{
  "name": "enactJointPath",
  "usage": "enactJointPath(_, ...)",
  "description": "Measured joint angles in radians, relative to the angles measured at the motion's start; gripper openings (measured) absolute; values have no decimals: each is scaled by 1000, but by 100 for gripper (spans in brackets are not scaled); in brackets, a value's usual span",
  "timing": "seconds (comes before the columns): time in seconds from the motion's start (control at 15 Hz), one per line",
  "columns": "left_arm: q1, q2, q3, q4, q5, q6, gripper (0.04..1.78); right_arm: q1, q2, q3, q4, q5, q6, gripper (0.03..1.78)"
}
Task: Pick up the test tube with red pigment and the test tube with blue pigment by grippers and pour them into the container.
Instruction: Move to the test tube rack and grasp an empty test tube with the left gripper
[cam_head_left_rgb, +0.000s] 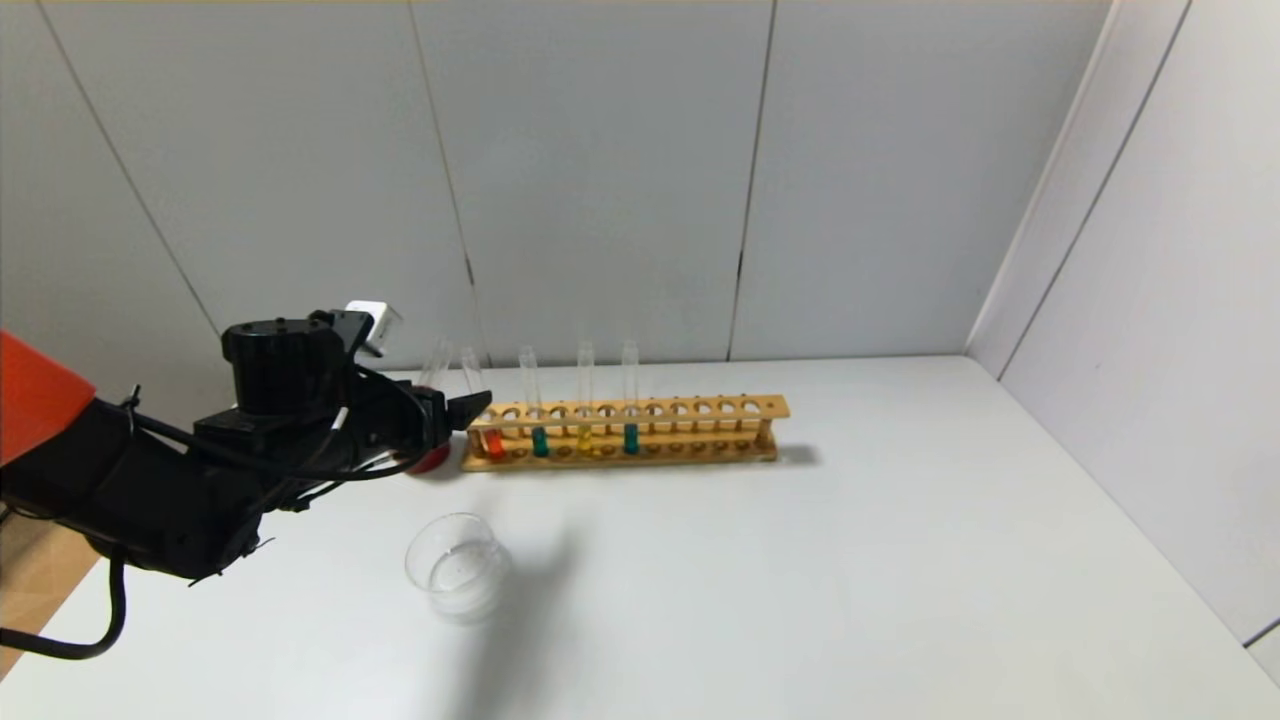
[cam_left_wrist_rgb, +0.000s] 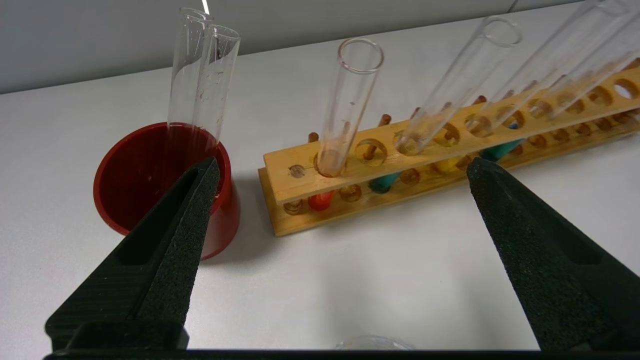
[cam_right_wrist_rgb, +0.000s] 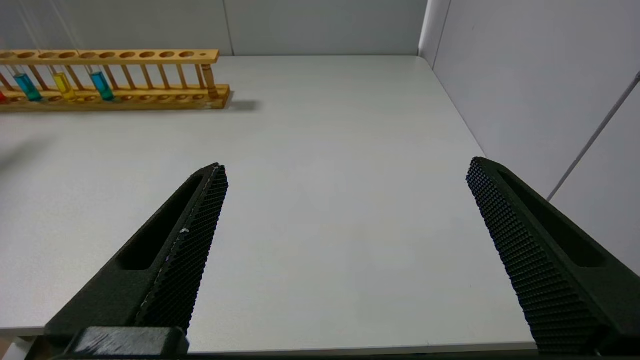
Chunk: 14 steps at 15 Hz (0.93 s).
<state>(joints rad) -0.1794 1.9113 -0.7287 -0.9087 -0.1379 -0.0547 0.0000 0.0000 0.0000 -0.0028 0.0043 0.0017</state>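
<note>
A wooden rack (cam_head_left_rgb: 700, 430) holds the test tube with red pigment (cam_head_left_rgb: 494, 443) at its left end and the test tube with blue pigment (cam_head_left_rgb: 631, 438) further right. My left gripper (cam_head_left_rgb: 465, 412) is open and empty, just in front of the rack's left end. In the left wrist view, the left gripper (cam_left_wrist_rgb: 342, 167) faces the red tube (cam_left_wrist_rgb: 350, 100), and the blue tube (cam_left_wrist_rgb: 500, 150) lies near one fingertip. The clear glass container (cam_head_left_rgb: 457, 565) stands nearer to me and looks empty. My right gripper (cam_right_wrist_rgb: 345, 167) is open and empty over the table's near right part.
The rack also holds a teal-green tube (cam_head_left_rgb: 540, 441) and a yellow tube (cam_head_left_rgb: 585, 440). A dark red cup (cam_head_left_rgb: 432, 458) with two empty tubes stands left of the rack, close to one left finger (cam_left_wrist_rgb: 195, 210). White walls stand behind and on the right.
</note>
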Motion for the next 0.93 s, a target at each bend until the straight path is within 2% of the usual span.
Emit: enactJointPath(0.93, -8, 174, -162, 41, 20, -7, 174, 0, 0, 0, 0, 0, 0, 175)
